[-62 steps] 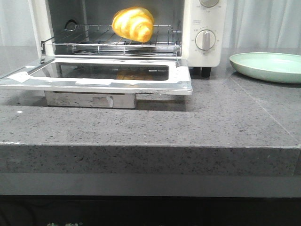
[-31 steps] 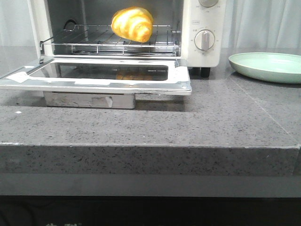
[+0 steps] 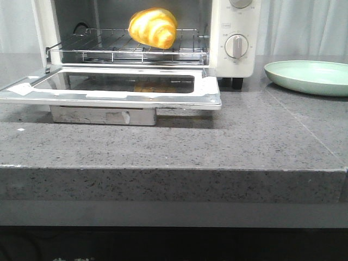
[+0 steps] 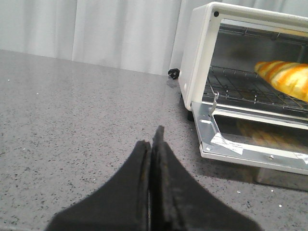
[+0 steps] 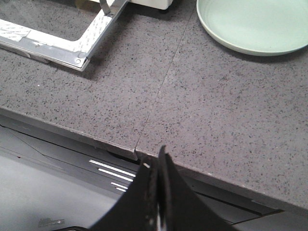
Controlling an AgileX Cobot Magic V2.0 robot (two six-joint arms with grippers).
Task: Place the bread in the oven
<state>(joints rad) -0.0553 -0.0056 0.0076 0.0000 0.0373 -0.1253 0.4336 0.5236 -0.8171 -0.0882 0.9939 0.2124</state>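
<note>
Bread (image 3: 153, 27) on oven (image 3: 234, 32) rack, door open, plate (image 3: 310, 77) bare

front view chops the oven (image 3: 235, 32) off at 12 o'clock, top knob (image 3: 241, 2) half gone, plate (image 3: 308, 77) clipped at 3 o'clock; knob markings too tiny to read

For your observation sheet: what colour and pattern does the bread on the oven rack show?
Glossy golden-yellow bread with orange-brown stripes; clearest in the front view.
</note>
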